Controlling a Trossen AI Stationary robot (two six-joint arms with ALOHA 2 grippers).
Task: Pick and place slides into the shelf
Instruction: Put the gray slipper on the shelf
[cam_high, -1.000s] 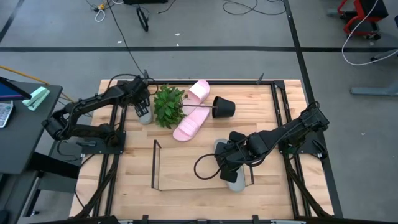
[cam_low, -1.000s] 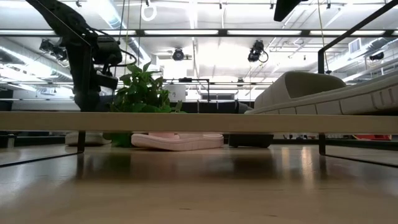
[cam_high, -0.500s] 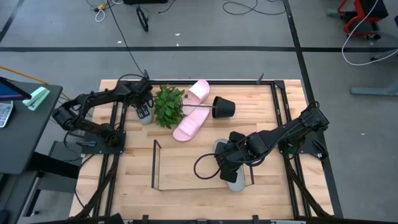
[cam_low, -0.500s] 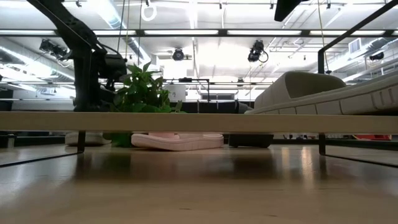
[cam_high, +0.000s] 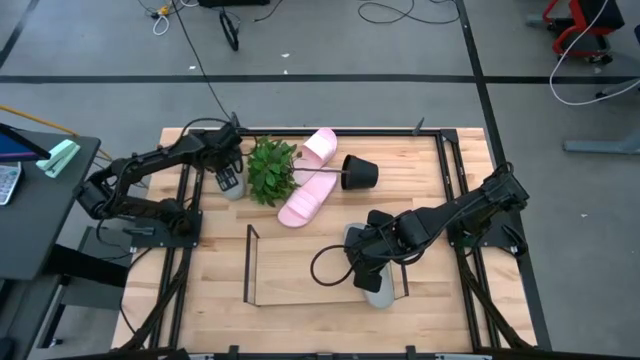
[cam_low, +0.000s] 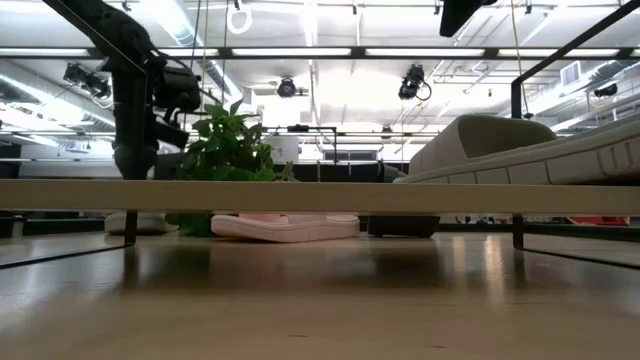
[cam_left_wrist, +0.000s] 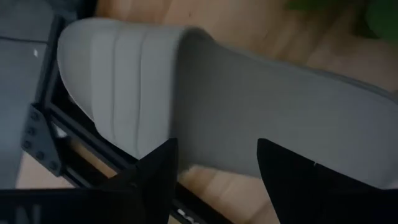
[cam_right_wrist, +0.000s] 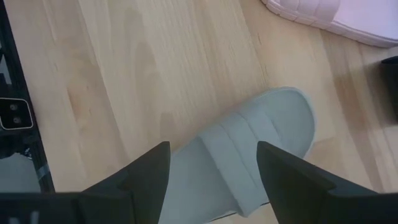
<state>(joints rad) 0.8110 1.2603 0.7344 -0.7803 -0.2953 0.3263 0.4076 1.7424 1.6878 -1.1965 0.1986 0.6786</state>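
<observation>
High view, left gripper (cam_high: 229, 178): at the table's 10 o'clock corner, directly over a grey-green slide (cam_high: 233, 187) that lies beside the table's left rail; the plant (cam_high: 270, 170) is just to its 3 o'clock.
High view, right gripper (cam_high: 362, 262): at about 5 o'clock from the table's middle, over the second grey-green slide (cam_high: 377, 291), which lies at the right end of the wire shelf (cam_high: 250, 262).
High view, pink slides: one (cam_high: 319, 147) at 12 o'clock near the far edge, the other (cam_high: 304, 201) just below it toward the centre, both outside the shelf; a tipped black pot (cam_high: 360, 172) lies at their 3 o'clock.
Low view, left arm (cam_low: 135, 100): comes down at 10 o'clock beside the plant (cam_low: 228, 145); a pink slide (cam_low: 285, 226) lies flat on the wood beyond the near shelf bar (cam_low: 300, 196).
Low view, grey-green slide (cam_low: 520, 150): close and large at 3 o'clock, tilted up above the bar.
Left wrist view, fingers (cam_left_wrist: 155, 180): spread wide apart, both tips at the near edge of the grey-green slide (cam_left_wrist: 236, 118) just ahead; not clamped on it.
Right wrist view, fingers (cam_right_wrist: 149, 177): parted wide, released, either side of the grey-green slide (cam_right_wrist: 249, 152) on the wood; a pink slide's edge (cam_right_wrist: 317, 15) shows beyond.
</observation>
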